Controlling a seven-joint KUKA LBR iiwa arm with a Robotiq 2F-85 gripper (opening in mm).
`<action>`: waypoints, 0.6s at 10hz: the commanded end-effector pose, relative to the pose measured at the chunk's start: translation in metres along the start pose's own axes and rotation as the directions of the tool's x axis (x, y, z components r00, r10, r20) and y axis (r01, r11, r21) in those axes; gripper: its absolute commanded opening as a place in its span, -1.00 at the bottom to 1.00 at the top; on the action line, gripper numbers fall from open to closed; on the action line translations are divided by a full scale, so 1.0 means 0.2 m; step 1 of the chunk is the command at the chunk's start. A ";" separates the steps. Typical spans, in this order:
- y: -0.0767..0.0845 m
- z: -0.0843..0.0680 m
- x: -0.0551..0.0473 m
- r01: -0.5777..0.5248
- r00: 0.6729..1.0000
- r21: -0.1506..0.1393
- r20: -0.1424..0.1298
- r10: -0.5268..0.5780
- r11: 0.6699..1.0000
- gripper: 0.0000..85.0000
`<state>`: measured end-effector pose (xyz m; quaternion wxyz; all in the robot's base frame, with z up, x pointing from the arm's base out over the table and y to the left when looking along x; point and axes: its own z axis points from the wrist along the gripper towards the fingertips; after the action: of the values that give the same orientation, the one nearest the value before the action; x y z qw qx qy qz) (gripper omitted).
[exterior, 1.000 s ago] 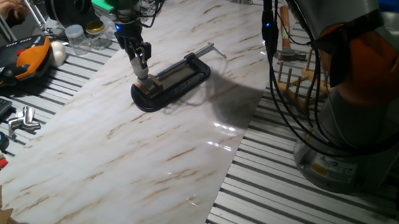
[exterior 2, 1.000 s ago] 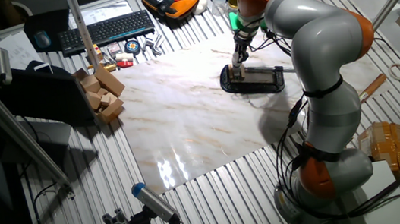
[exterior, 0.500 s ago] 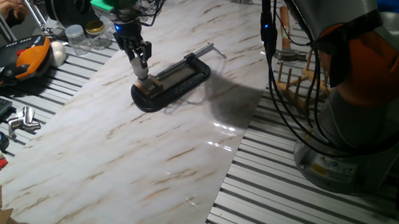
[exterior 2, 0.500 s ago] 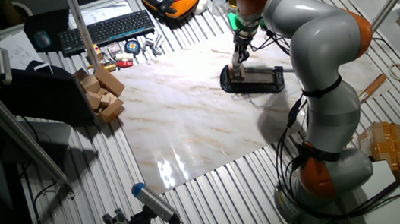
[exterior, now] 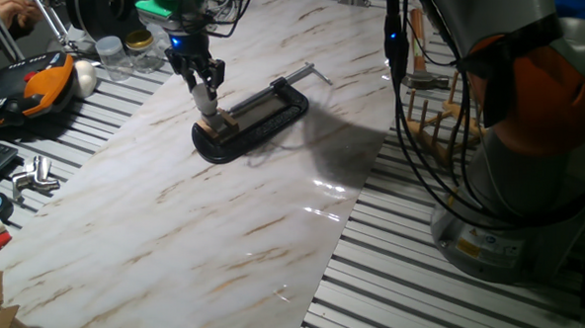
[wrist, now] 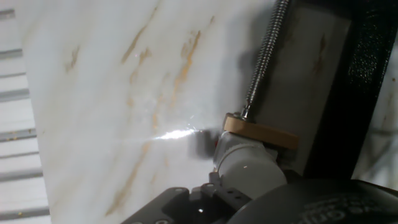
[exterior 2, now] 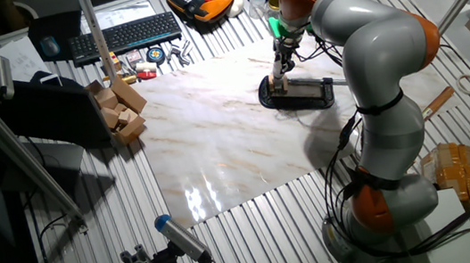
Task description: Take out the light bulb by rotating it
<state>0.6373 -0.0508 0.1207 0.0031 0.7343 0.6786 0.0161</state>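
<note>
At the rounded end of the black C-clamp (exterior: pixel 256 116), which lies flat on the marble-patterned desk (exterior: pixel 177 228), the tool (exterior: pixel 207 100) hangs nearly vertical w/ its tip right over a small tan block (exterior: pixel 221 122) held in the clamp. Between the fingers a pale whitish thing shows, prob. the light bulb (exterior: pixel 208 98), standing upright above the block; too small in the fixed views to be sure. Tool looks about half open around it, though the contact itself can't be made out.

Hand view: a whitish-grey cylinder (wrist: pixel 245 165) sits just below a thin tan disc (wrist: pixel 261 132) at the end of the clamp's threaded screw (wrist: pixel 264 56). Whether that cylinder is bulb, base or part of the tool, can't tell.

Why so placed, as a guess: the clamp pins the socket block so it won't spin when the bulb is twisted, and its weight keeps the whole lot from sliding on the smooth desk. A vertical approach puts the wrist axis in line w/ the bulb's screw axis, so a plain wrist roll would unscrew it.

Beyond the clamp on the far side, off the marble, stand clear jars (exterior: pixel 120 53) and an orange-black handheld unit (exterior: pixel 32 86); well apart, no part in this.
</note>
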 end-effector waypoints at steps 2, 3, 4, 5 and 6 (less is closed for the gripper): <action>0.00 0.00 0.00 0.027 1.000 0.000 -0.007 -0.027 1.000 -1.00; 0.00 0.00 0.00 0.045 0.999 0.002 -0.012 -0.045 0.999 -1.00; 0.00 0.00 0.00 0.049 0.999 0.005 -0.019 -0.049 0.999 -1.00; 0.00 0.00 0.00 0.054 0.998 0.007 -0.022 -0.054 0.999 -1.00; 0.00 0.00 0.00 0.065 0.998 0.006 -0.023 -0.065 0.998 -1.00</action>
<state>0.6372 -0.0502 0.1200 -0.0064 0.7101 0.7038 0.0218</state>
